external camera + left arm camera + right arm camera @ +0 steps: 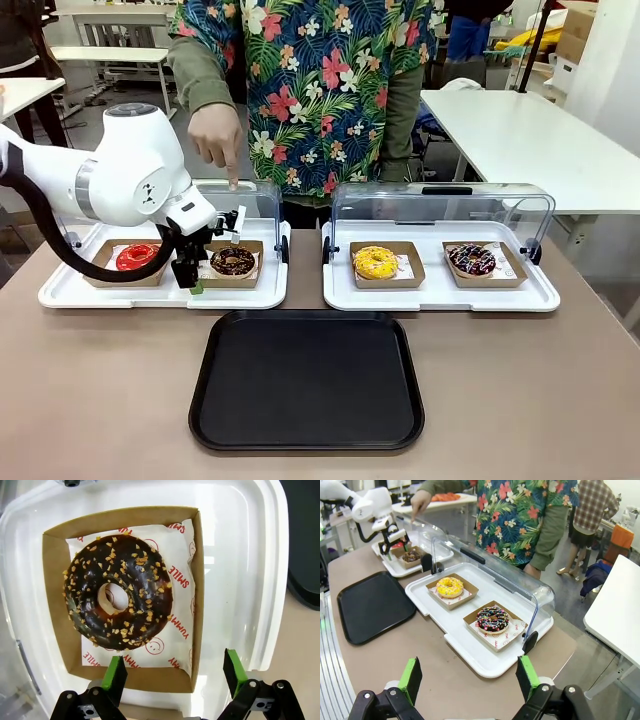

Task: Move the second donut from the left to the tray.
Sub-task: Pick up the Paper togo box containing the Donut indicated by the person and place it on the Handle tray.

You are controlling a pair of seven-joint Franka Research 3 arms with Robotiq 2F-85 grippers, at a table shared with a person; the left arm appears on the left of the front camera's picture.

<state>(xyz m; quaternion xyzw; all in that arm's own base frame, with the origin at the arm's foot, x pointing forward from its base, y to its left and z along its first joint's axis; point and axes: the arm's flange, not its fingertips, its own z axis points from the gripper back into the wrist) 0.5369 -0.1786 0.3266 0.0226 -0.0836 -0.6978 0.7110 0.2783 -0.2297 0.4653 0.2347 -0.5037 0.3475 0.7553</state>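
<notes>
The chocolate donut (233, 261) is sitting in its cardboard holder (232, 276) on the left display tray (70, 290), right of the red-iced donut (137, 256); the black tray (306, 380) is lying nearer, before both display trays.

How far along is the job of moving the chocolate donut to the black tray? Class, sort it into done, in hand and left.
Done: the left gripper has reached the chocolate donut, jaws open at its cardboard holder. In hand: nothing gripped; the holder sits on the white display tray. Left: grip, lift and set it on the black tray.

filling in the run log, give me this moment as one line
left claw: open, above chocolate donut holder's near edge | right claw: open, idle | black tray: empty | donut not yet gripped
</notes>
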